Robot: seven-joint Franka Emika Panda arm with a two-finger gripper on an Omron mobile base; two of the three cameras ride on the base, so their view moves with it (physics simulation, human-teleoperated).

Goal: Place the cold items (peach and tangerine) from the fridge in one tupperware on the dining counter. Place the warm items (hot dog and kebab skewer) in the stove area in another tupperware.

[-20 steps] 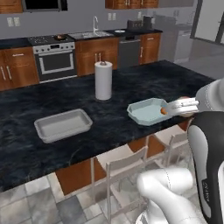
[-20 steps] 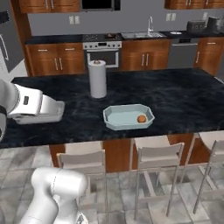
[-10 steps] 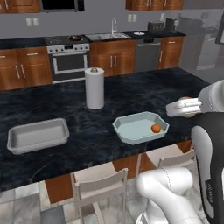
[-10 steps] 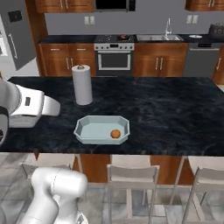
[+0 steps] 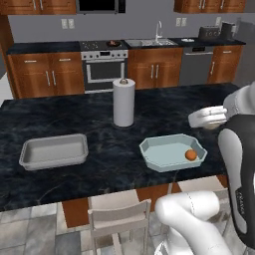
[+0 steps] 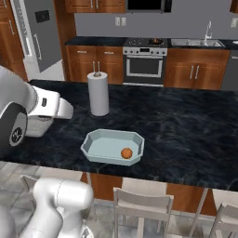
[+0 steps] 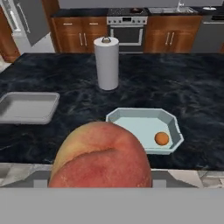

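Observation:
A big red-yellow peach sits at the bottom of the hand view, hiding the fingertips, and my gripper is shut on it. The hand hovers over the near edge of the dining counter, just right of the pale blue tupperware in the left base view. That tupperware holds the orange tangerine in its right corner, which also appears as the tangerine. A grey tupperware lies further left. I cannot make out the hot dog or kebab skewer on the distant stove.
A paper towel roll stands upright behind the two containers. Stools line the counter's near side. The fridge stands at the back left, and wooden cabinets and a sink run along the far wall.
The whole picture has shifted, so the base has driven; the counter and blue tupperware now sit more squarely ahead. The arm has begun to move with the peach held.

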